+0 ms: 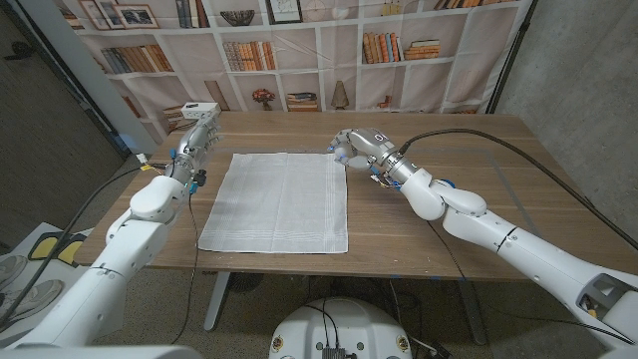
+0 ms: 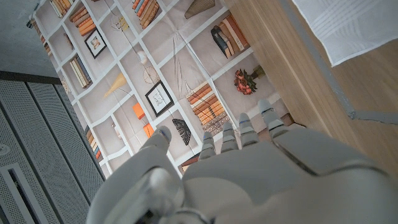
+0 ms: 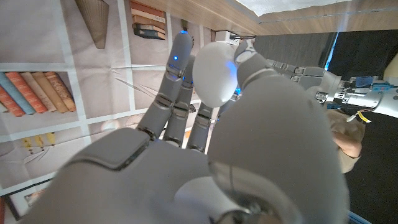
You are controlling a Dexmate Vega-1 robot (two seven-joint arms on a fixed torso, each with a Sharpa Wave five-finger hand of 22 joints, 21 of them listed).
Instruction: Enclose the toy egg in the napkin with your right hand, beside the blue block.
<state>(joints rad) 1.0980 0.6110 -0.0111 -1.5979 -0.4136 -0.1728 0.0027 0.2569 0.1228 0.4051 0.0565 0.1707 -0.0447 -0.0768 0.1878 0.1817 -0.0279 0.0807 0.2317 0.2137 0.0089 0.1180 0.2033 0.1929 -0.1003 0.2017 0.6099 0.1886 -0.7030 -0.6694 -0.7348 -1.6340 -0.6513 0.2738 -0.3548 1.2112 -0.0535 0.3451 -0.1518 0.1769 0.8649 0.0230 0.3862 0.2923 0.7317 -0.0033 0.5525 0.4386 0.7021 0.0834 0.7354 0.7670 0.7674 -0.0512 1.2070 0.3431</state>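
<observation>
Right robot hand [image 1: 351, 146] holds egg [image 3: 215, 71] by napkin [image 1: 279, 200] corner.

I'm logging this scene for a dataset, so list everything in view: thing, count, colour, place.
napkin: one, white, spread flat on the middle of the table
toy egg: one, white, held in the right hand's fingers, near the napkin's far right corner
blue block: a little blue shows under the right hand in the head view; too hidden to be sure
table: one, brown wood
bookshelf backdrop: one, printed with books and ornaments, behind the table
left hand: grey, holds nothing, at the table's far left
right hand: grey, holds the toy egg
</observation>
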